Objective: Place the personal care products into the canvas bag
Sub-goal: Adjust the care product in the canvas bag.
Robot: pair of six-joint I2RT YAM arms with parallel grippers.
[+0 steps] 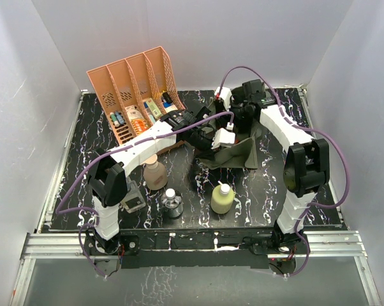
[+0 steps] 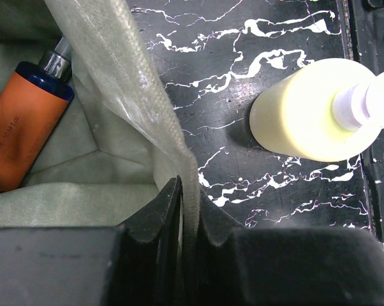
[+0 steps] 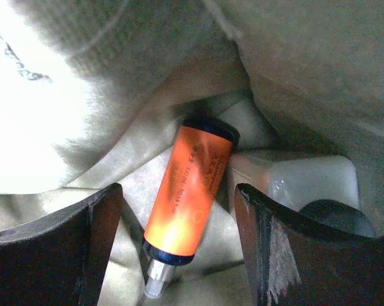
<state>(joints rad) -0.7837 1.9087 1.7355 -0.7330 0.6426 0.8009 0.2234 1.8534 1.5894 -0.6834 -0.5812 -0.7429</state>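
Currently the left hand (image 2: 189, 191) is clamped together on the upper rim of the boxy olive-green canvas bag (image 2: 125, 95). Inside the bag, left of this hand, lies the orange-and-blue pump bottle (image 2: 20, 127). Right of the hand, outside on the black marbled bench (image 2: 243, 57), stands the yellow white-capped bottle (image 2: 307, 115). The right hand (image 3: 179, 236) hangs inside the bag, its 2 fingers apart, directly over the orange bottle, with a white bottle (image 3: 294, 178) just beside its right finger.
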